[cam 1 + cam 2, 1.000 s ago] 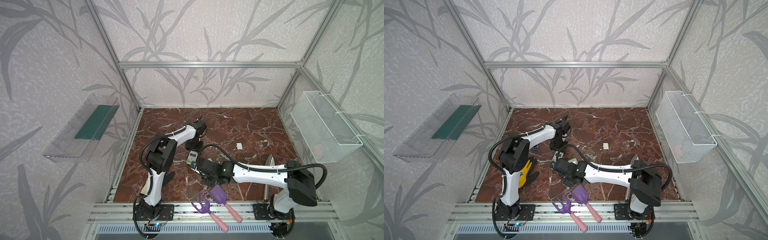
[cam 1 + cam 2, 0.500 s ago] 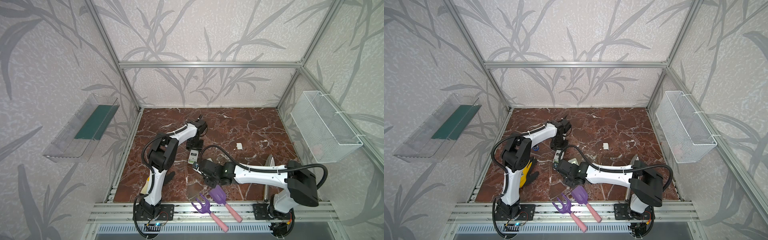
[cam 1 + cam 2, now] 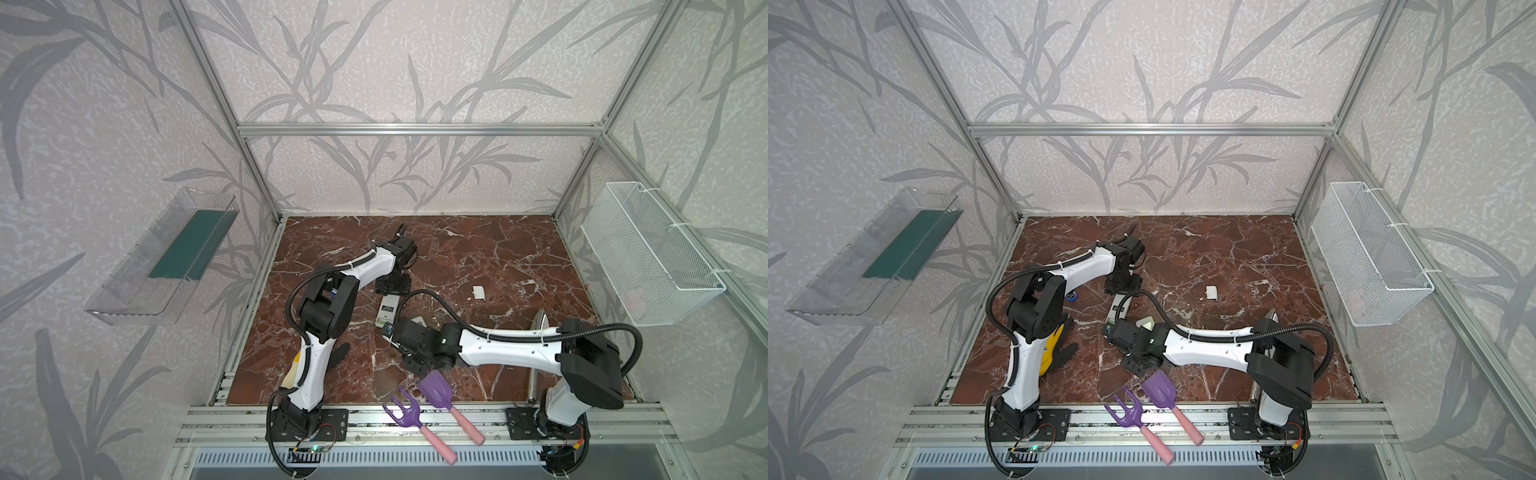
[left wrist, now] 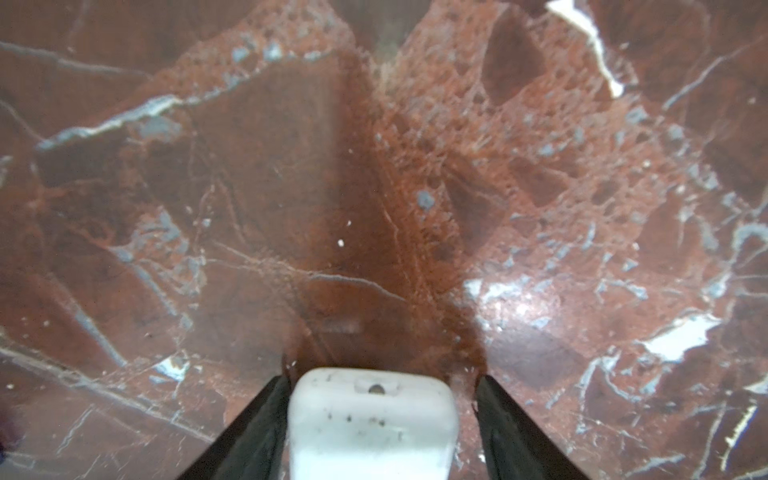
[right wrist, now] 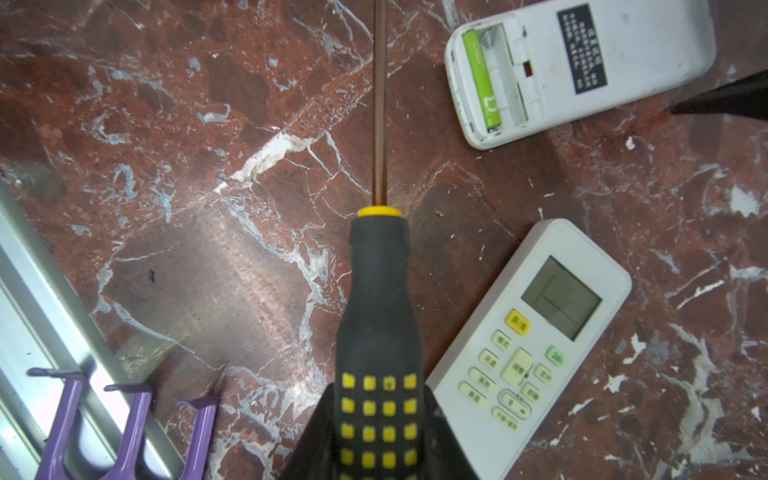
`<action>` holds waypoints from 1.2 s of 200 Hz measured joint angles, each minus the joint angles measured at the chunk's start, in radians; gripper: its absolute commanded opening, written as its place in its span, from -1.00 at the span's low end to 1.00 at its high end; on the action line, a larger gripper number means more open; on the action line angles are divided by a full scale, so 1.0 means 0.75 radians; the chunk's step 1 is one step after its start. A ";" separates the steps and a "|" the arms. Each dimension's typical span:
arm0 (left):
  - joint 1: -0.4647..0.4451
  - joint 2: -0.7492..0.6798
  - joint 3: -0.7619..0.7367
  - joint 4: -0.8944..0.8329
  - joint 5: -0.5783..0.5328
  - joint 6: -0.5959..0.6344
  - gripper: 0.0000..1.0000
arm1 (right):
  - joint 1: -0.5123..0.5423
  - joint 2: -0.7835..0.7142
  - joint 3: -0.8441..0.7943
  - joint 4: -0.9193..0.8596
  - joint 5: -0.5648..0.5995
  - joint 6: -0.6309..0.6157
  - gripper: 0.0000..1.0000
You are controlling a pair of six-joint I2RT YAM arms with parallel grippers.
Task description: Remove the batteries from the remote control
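Note:
A white remote control [image 5: 582, 70] lies back-up with its battery compartment uncovered. One lime-green battery [image 5: 482, 79] sits in the outer slot, and the slot beside it is bare. In both top views this remote [image 3: 387, 309] [image 3: 1116, 309] lies mid-floor. My left gripper [image 4: 381, 378] [image 3: 392, 286] is open astride the remote's far end [image 4: 370, 424], one finger close against it and the other standing off. My right gripper [image 5: 376, 399] [image 3: 401, 343] is shut on a black-and-yellow-handled screwdriver [image 5: 376, 299], whose shaft runs out over the floor, to the side of the remote.
A second white remote [image 5: 536, 340] lies face-up beside the screwdriver handle. A purple fork [image 3: 405, 411] and shovel [image 3: 434, 390] rest at the front rail. A white cover piece [image 3: 479, 292] lies right of centre, a yellow-black glove [image 3: 1054, 345] by the left arm's base. A wire basket [image 3: 648, 257] hangs on the right wall.
The left arm has shifted slightly toward the back at the remote's far end. The right arm with the screwdriver stays in about the same place.

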 measured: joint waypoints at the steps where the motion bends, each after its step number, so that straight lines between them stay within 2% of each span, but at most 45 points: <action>1: 0.000 0.000 0.000 0.001 -0.001 0.000 0.41 | 0.000 0.002 0.001 -0.001 0.001 0.002 -1.00; 59: 0.027 -0.004 -0.010 0.019 -0.032 -0.003 0.33 | 0.000 0.070 0.022 -0.066 0.053 0.092 -1.00; 127: 0.066 -0.081 -0.135 0.066 -0.084 -0.012 0.27 | -0.012 0.066 0.021 -0.143 0.132 0.179 -1.00; 240: 0.128 -0.186 -0.288 0.071 -0.161 -0.013 0.19 | -0.062 0.007 0.025 -0.247 0.233 0.186 -1.00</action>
